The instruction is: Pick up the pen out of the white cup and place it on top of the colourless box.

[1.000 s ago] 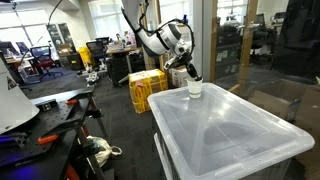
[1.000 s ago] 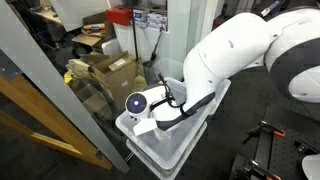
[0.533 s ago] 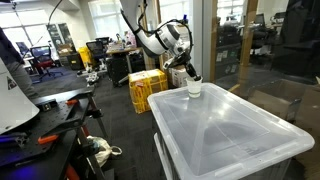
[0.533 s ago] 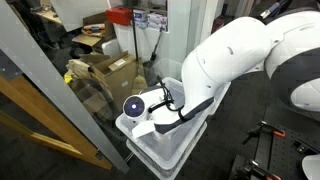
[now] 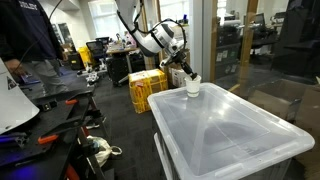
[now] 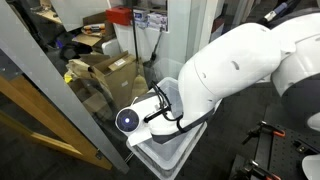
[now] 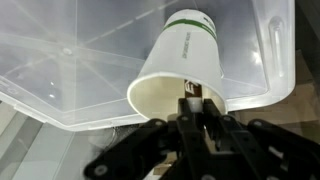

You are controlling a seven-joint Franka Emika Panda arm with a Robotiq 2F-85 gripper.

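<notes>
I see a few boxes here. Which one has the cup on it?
The clear box: the white cup stands near the far corner of its lid. The yellow box sits behind it, lower down, and carries no cup.

My arm point(image 6: 235, 75) fills the right half of this view, a bulky white shell curving down toward the left. At its low end a round joint cap point(image 6: 127, 120) faces the camera, with black cables point(image 6: 165, 108) looping just beside it. Beneath them sits the clear box point(image 6: 165, 152), with its near corner showing below the arm. On the far left, cardboard boxes point(image 6: 108, 72) stand on the floor behind a glass pane. A slanted wooden frame point(image 6: 50, 125) crosses the near left. A red item point(image 6: 122, 15) shows at the far top, and a black stand point(image 6: 265, 138) stands near right.
</notes>
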